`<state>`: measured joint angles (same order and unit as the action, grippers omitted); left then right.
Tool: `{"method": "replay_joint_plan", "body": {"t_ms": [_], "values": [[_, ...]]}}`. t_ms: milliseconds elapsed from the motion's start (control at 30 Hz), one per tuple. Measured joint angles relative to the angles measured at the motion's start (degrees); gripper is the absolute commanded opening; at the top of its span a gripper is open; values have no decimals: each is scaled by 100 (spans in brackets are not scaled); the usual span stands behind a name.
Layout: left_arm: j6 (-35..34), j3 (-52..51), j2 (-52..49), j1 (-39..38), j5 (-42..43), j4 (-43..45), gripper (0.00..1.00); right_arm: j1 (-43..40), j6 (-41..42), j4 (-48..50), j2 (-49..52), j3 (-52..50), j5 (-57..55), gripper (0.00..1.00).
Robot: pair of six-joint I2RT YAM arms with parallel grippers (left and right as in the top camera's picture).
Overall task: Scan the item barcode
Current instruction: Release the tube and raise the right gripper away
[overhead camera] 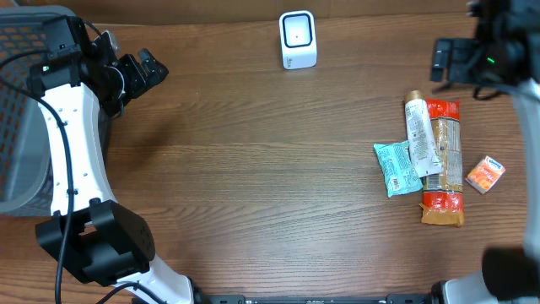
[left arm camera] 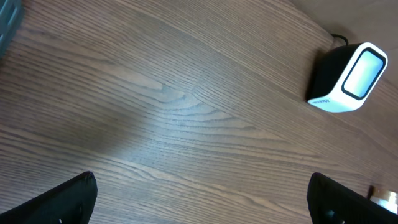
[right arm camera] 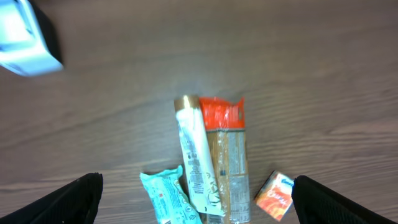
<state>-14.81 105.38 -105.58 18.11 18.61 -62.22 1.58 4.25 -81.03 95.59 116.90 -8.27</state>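
Barcode scanner (overhead camera: 297,40) at 12 o'clock; tube (overhead camera: 419,135), orange packet (overhead camera: 446,173), teal sachet (overhead camera: 392,168), small box (overhead camera: 485,175) grouped at 3 o'clock. Left gripper (overhead camera: 142,73), right gripper (overhead camera: 446,60); both spread wide, empty.

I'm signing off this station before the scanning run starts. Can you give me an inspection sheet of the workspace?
Surface: wooden table, no damage seen.
Job's things: white barcode scanner upright at the far edge; white tube lying partly over a red-ended packet; teal packet against the tube; small orange box apart, on the right.
Clutter: nothing seen.
Grippers: left gripper jaws open, empty; right gripper jaws open, empty, above the items.
Cables: black cable along the left arm; scanner lead behind the scanner.
Surroundings: grey basket at the left edge.
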Motion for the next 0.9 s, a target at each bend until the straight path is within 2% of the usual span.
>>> {"method": "replay_joint_plan", "body": {"t_ms": [400,567,900], "values": [[2,0,0,0,0,0,100,2,4,0,-2116,0,4,100],[0,0,0,0,0,0,100,0,2,-22,-2946,0,-313,100],[0,0,0,0,0,0,100,0,4,-1589,-3871,9,-490,100]]}}
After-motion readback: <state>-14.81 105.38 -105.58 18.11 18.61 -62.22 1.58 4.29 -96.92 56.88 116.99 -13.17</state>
